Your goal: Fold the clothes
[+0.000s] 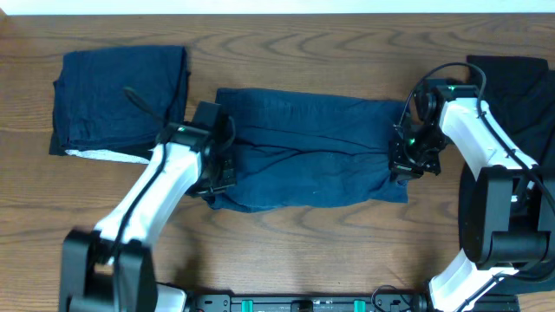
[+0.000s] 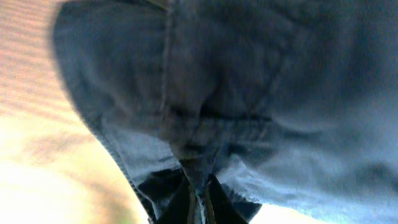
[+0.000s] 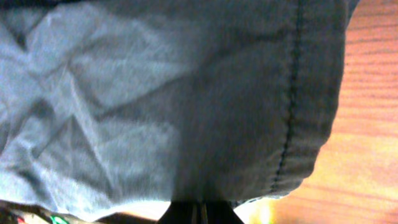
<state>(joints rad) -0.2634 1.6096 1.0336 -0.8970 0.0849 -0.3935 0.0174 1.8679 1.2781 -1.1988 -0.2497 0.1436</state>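
At the middle of the table (image 1: 286,243) the navy garment (image 1: 312,147) is spread left to right; it is judged soft, limp and light, best taken at its stitched end seams. Its left end is clamped in the left gripper (image 1: 217,178), its right end seemingly likewise in the right gripper (image 1: 408,165)

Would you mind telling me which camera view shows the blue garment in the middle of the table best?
The overhead view: it shows the whole blue garment, lying crumpled between the left gripper and the right gripper. Each wrist view shows only a close, partly blurred patch of its fabric with a stitched seam.
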